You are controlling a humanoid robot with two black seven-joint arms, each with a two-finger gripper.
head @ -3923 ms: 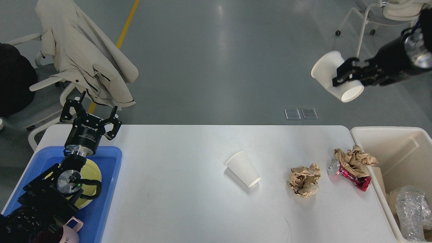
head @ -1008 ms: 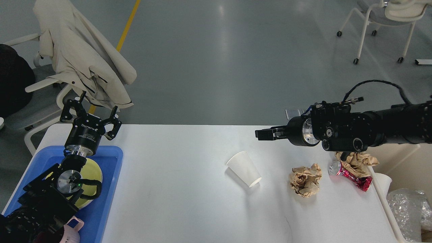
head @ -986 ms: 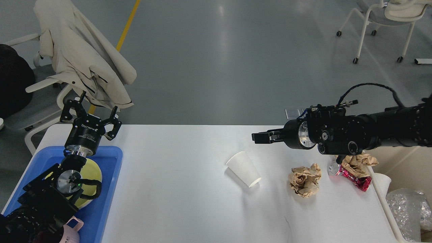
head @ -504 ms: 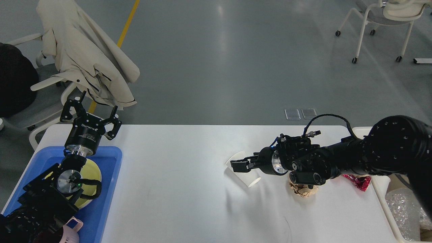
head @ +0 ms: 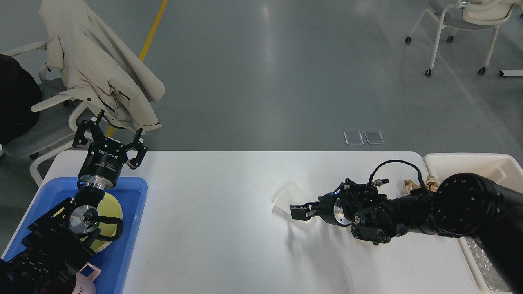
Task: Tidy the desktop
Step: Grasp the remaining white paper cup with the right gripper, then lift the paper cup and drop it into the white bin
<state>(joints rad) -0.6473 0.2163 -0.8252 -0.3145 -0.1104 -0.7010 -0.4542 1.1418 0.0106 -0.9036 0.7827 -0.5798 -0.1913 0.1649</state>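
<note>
A large white desktop [head: 212,228] fills the lower part of the head view, with a grey floor beyond its far edge. On its left end sits a blue plastic tray [head: 126,245] holding a yellow-green plate [head: 112,210], partly hidden by the left arm. At the tray's near edge a small pink object [head: 88,273] shows; what it is cannot be told. The left gripper [head: 109,136] is raised above the tray's far edge with its fingers spread wide and nothing between them. At the right end stands a cream plastic bin [head: 470,161]; clear crinkled plastic [head: 484,265] shows inside near its front. The right arm reaches leftward low over the desktop. The right gripper [head: 300,212] sits at a white paper cup [head: 286,196] lying on its side; its fingers do not grip the cup yet. Crumpled brown paper [head: 416,183] peeks out behind the arm.
</note>
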